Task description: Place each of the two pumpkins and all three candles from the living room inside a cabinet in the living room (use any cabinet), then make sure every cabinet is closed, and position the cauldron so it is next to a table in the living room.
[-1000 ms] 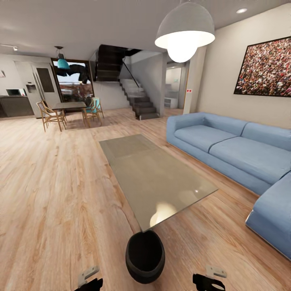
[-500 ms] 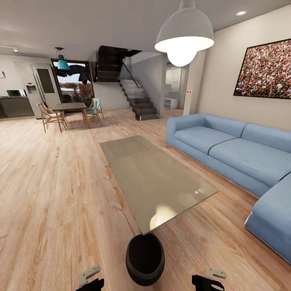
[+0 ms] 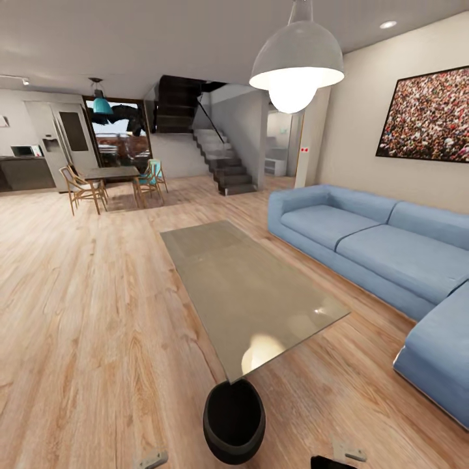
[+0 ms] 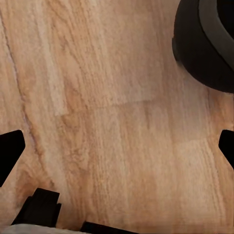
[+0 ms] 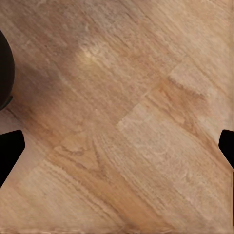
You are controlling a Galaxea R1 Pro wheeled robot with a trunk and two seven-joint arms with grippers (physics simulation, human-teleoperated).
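Observation:
The black cauldron (image 3: pixel 234 420) stands upright on the wood floor, right at the near end of the low grey glossy table (image 3: pixel 242 280). Its rim sits just below the table's near corner. In the left wrist view my left gripper (image 4: pixel 117 148) is open over bare floor, with the cauldron (image 4: pixel 207 44) off to one side. My right gripper (image 5: pixel 117 146) is also open over the floor, and a sliver of the cauldron (image 5: pixel 4 68) shows at that picture's edge. The pumpkins, the candles and the cabinet are out of view.
A blue L-shaped sofa (image 3: pixel 378 251) runs along the right of the table. A white pendant lamp (image 3: pixel 297 62) hangs above. Far back stand a dining table with chairs (image 3: pixel 112 182) and a staircase (image 3: pixel 225 163). Open wood floor (image 3: pixel 85 312) lies to the left.
The whole head view has shifted slightly, so both arms sit lower at the bottom edge. The cauldron keeps its place against the table.

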